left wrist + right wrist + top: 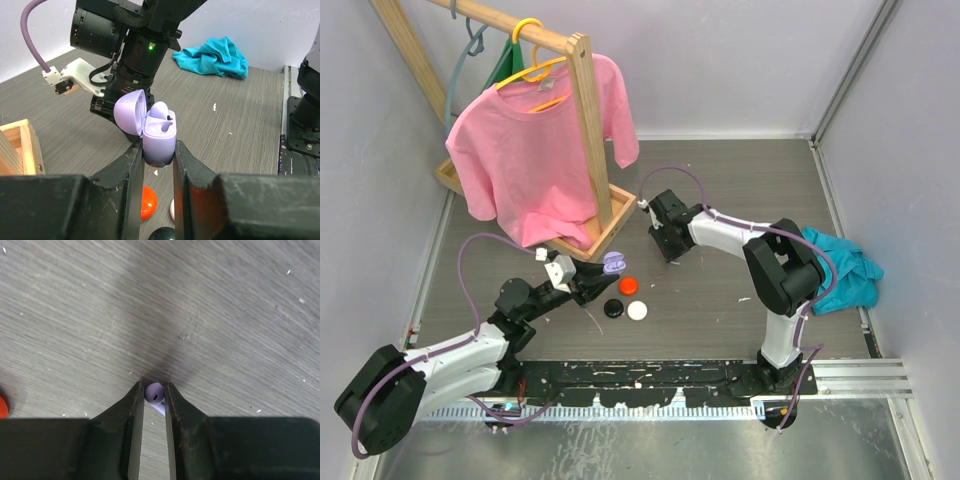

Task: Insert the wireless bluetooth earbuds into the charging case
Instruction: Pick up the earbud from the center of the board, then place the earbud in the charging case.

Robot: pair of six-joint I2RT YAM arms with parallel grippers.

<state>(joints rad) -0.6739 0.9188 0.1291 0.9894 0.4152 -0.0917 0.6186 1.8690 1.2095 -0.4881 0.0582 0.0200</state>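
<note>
My left gripper [158, 156] is shut on the lower half of a purple charging case [160, 137], held above the table. The case's lid [131, 111] is hinged open to the left. One purple earbud [159, 110] sits in the case. From above, the case [612, 263] shows at the tip of the left gripper [598, 287]. My right gripper [155, 386] points down at the table with its fingertips shut on a second small purple earbud [156, 392]. In the top view the right gripper [665, 252] stands right of the case.
Round orange-red [628, 285], black [613, 308] and white [637, 310] cases lie on the table under the left gripper. A wooden rack [588, 140] with a pink T-shirt [535, 150] stands at the back left. A teal cloth [840, 268] lies at the right.
</note>
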